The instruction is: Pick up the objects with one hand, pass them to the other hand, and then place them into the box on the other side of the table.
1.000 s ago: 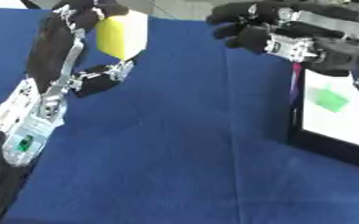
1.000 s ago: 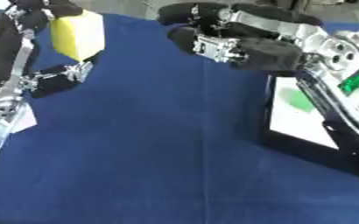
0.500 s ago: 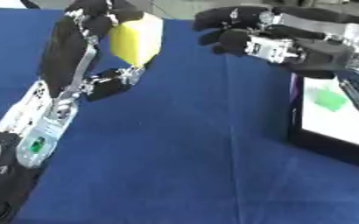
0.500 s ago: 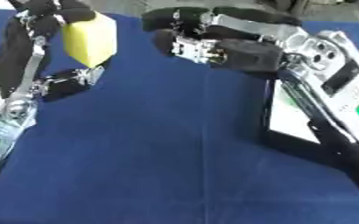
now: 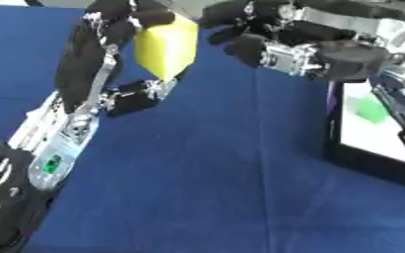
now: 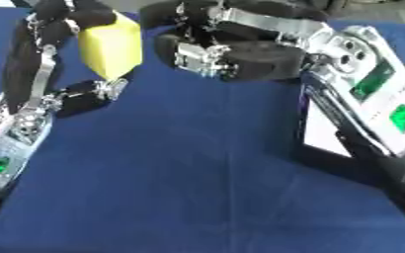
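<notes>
A yellow block [image 5: 166,50] is held up above the blue table, pinched between the fingers and thumb of my left hand [image 5: 118,20]. My right hand [image 5: 266,34] comes in from the right with its fingers spread, open, and its fingertips a short gap from the block's right face. A black box with a white floor [image 5: 375,141] stands at the right edge, and a green object [image 5: 370,109] lies inside it. My right forearm hides part of the box in the right eye view.
A blue cloth [image 5: 206,178] covers the table across the middle and front. My left forearm [image 5: 55,143] runs down the left side of both views.
Both hands have drawn closer together: the left hand carried the yellow block rightward and the right hand reached leftward toward it. The view has stayed still.
</notes>
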`<state>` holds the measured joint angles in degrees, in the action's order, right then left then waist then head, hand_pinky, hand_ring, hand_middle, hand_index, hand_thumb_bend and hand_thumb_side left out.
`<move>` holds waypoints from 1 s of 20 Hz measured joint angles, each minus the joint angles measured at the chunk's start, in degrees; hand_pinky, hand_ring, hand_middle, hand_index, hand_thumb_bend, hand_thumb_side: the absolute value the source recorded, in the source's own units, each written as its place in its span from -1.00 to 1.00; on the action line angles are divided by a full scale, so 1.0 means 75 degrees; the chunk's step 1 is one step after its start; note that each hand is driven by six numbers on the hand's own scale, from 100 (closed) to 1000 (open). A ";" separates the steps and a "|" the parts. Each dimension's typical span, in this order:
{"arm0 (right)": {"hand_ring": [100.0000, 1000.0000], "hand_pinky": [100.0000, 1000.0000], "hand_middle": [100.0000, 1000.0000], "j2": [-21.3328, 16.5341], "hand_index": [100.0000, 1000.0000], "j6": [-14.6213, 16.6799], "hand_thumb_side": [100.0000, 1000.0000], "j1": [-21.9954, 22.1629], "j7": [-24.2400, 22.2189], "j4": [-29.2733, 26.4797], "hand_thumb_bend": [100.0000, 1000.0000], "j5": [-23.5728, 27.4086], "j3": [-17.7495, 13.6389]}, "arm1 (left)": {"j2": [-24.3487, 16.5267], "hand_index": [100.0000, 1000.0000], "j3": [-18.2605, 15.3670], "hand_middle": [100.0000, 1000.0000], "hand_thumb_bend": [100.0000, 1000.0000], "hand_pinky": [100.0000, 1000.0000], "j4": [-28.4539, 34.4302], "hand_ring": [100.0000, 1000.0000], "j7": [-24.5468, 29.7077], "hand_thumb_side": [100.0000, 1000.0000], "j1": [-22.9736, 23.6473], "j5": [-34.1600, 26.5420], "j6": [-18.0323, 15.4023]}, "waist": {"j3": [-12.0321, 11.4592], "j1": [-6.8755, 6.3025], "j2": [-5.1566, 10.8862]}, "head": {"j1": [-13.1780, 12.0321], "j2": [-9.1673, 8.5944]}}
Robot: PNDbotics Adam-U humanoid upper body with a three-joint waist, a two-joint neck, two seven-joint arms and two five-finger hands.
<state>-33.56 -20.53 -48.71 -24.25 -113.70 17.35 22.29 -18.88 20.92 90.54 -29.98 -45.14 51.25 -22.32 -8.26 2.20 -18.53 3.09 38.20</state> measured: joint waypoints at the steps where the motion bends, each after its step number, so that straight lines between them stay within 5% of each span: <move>1: 1.00 1.00 1.00 0.0007 1.00 0.0031 0.08 -0.0032 -0.0016 0.0000 -1.00 -0.0039 0.0007 | 0.0022 0.24 0.0001 0.09 -1.00 0.45 -0.0003 0.18 -0.0010 -0.92 -0.0012 -0.0047 -0.0014 | -0.0004 0.0002 0.0000 | 0.0000 0.0000; 11: 1.00 1.00 1.00 0.0006 1.00 0.0191 -0.01 -0.0252 -0.0094 -0.0001 -1.00 -0.0247 0.0110 | 0.0033 0.24 0.0106 0.09 -1.00 0.44 -0.0121 0.18 -0.0335 -0.92 -0.0102 -0.0256 -0.0404 | -0.0024 0.0059 0.0000 | 0.0016 0.0005; 13: 1.00 1.00 1.00 0.0007 1.00 0.0186 -0.08 -0.0249 0.0051 -0.0001 -1.00 -0.0272 0.0106 | 0.0035 0.24 0.0154 0.08 -1.00 0.44 -0.0136 0.18 -0.0389 -0.92 -0.0102 -0.0241 -0.0437 | -0.0027 0.0076 0.0000 | 0.0013 0.0005; 14: 1.00 1.00 1.00 0.0007 1.00 0.0180 0.06 -0.0231 0.0160 -0.0001 -1.00 -0.0276 0.0098 | 0.0035 0.24 0.0179 0.08 -1.00 0.43 -0.0137 0.17 -0.0421 -0.96 -0.0101 -0.0236 -0.0432 | -0.0026 0.0086 0.0000 | 0.0009 0.0006; 15: 1.00 1.00 1.00 0.0007 1.00 0.0169 -0.13 -0.0220 0.0298 -0.0001 -1.00 -0.0283 0.0092 | 0.0035 0.24 0.0188 0.08 -1.00 0.44 -0.0141 0.17 -0.0454 -0.92 -0.0096 -0.0226 -0.0422 | -0.0024 0.0092 0.0000 | 0.0006 0.0006; 20: 1.00 1.00 1.00 0.0008 1.00 0.0164 -0.15 -0.0217 0.1014 -0.0001 -1.00 -0.0240 -0.0068 | 0.0028 0.26 0.0264 0.06 -1.00 0.42 -0.0185 0.16 -0.0599 -0.92 -0.0053 -0.0152 -0.0367 | -0.0008 0.0091 -0.0001 | 0.0005 0.0006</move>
<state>-33.50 -19.30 -50.34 -16.64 -113.71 15.55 21.78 -18.67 22.91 89.15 -34.47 -45.54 50.11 -25.07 -8.32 2.88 -18.54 3.13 38.24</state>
